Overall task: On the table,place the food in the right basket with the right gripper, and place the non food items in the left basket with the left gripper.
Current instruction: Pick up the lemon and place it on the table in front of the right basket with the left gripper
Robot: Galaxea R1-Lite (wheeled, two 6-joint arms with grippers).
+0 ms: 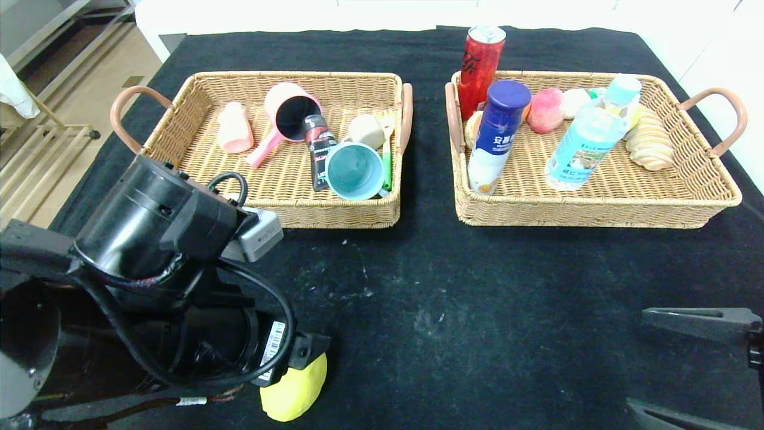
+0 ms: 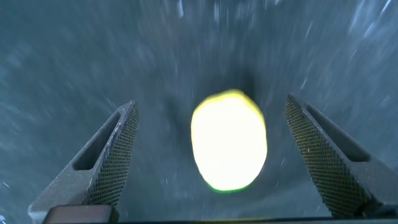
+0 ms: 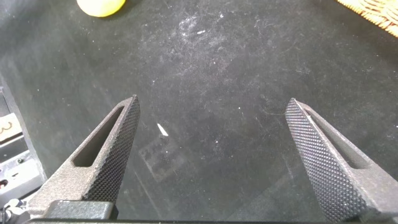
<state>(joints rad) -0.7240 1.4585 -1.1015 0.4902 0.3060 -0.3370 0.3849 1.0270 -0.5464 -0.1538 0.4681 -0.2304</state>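
Yellow and rounded, the lemon-like object [image 2: 229,140] lies on the black table [image 1: 477,286] between the left gripper's [image 2: 221,155] wide-open jaws; closing on it comes next. The right gripper [image 3: 217,162] hovers wide open, empty.

Head camera looks down over the whole table [image 1: 477,286]; both wrist cameras face its cloth closely (sharing the yellow object [image 1: 295,391]).

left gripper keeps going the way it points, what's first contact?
Most likely the yellow object: it sits centred between the open jaws of the left gripper, on the black table. How far off it is, I can't tell.
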